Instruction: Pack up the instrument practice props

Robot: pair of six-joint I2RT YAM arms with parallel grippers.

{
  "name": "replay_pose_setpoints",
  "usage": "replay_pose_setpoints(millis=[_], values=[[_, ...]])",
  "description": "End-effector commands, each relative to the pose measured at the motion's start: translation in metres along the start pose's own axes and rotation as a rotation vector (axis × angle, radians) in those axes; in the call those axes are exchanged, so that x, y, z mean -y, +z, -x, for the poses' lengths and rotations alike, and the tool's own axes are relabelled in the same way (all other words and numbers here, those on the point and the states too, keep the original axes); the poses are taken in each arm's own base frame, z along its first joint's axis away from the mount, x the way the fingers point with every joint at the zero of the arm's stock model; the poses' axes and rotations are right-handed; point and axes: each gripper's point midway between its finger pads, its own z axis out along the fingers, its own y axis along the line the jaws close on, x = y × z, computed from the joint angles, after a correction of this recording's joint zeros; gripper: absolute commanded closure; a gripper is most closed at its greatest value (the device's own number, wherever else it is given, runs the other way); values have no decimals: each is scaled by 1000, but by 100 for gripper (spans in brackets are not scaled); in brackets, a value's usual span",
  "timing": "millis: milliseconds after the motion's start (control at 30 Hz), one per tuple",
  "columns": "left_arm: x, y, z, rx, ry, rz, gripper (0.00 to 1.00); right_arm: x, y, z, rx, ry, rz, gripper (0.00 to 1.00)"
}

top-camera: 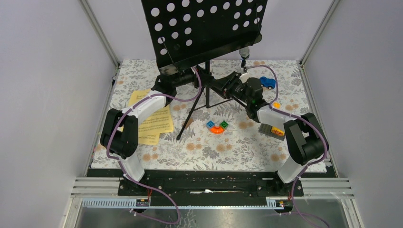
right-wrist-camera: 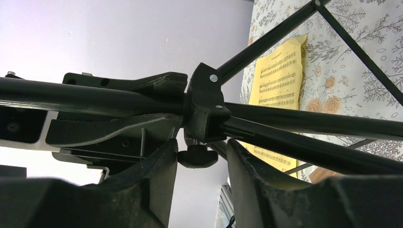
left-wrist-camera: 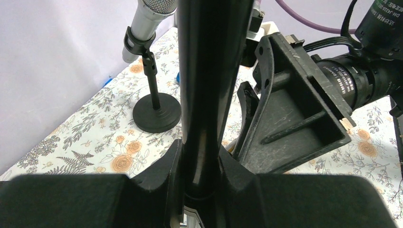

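My left gripper (left-wrist-camera: pixel 199 152) is closed tight on the music rack (top-camera: pixel 204 28) pole (left-wrist-camera: pixel 209 71), steadying it where it stands mid-surface (top-camera: pixel 228 147). My right gripper (right-wrist-camera: pixel 199 152), part open, straddles the collar knob (right-wrist-camera: pixel 197 157), likely to loosen the legs.

This is a robot test cell in a laboratory, not a home or a music room. The work space is closed in by plain pale walls (top-camera: pixel 47 71) set between bare aluminium posts (top-camera: pixel 101 33). Two robot arms, the left arm (top-camera: pixel 142 107) and the right arm (top-camera: pixel 297 137), are bolted to a black base plate (top-camera: pixel 209 183) at the near edge, with purple cables (top-camera: pixel 326 139) running along them. The floral cloth (top-camera: pixel 214 152), the black perforated music rack (top-camera: pixel 204 23) and a blue toy car (top-camera: pixel 267 82) are only props here — household things inside a technical frame.
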Motion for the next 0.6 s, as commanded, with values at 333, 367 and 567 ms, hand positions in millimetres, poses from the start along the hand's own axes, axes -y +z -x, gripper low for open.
replay_pose_setpoints(millis=[333,367,567], values=[[-12,-8,-51,-140,-237,74,100,-21,5,7,-21,-174,33,78],[-12,-8,-50,-140,-238,74,100,-19,4,8,-20,-208,15,78],[-12,-9,-50,-140,-237,75,100,-10,-2,16,-3,-579,-135,86]])
